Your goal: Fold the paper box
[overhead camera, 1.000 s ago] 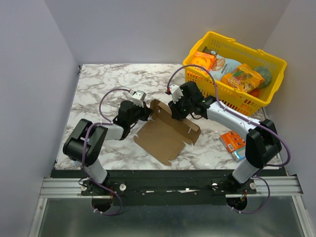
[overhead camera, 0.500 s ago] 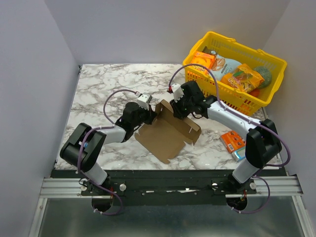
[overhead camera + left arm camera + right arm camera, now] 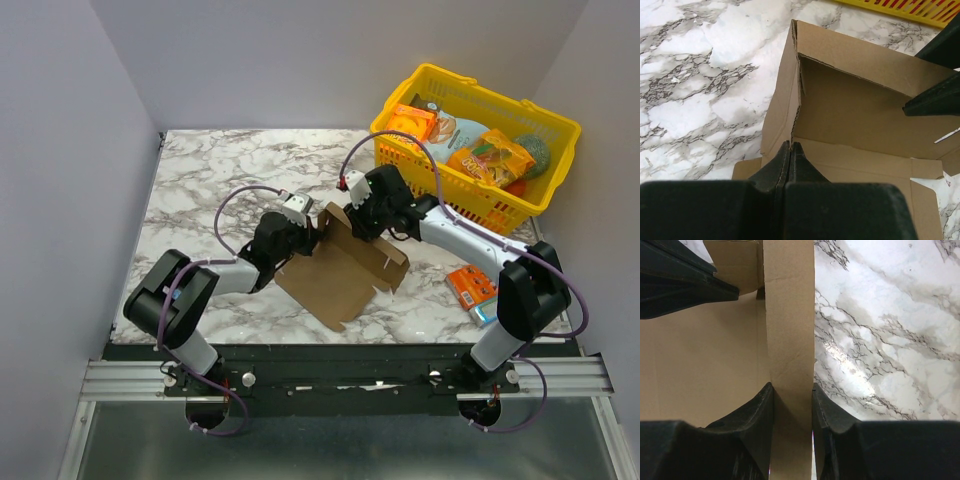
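Arms low at the paper box (image 3: 335, 280): right end effector (image 3: 792, 392) clamps an upright flap (jaws part-open); left end effector (image 3: 791, 148) closed, tips at a wall edge.

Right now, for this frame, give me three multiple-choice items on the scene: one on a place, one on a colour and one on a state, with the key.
1. Where on the table does the yellow basket stand?
A. near left corner
B. far right corner
C. dead centre

2. What colour is the paper box?
A. white
B. blue
C. plain brown

3. What state is the right gripper in?
A. closed on a strip of the paper box
B. wide open, holding nothing
C. closed on the basket's rim

Key:
1 B: the top view shows the basket at the far right.
2 C: every view shows unprinted brown cardboard.
3 A: the right wrist view shows a cardboard strip between the two fingers.
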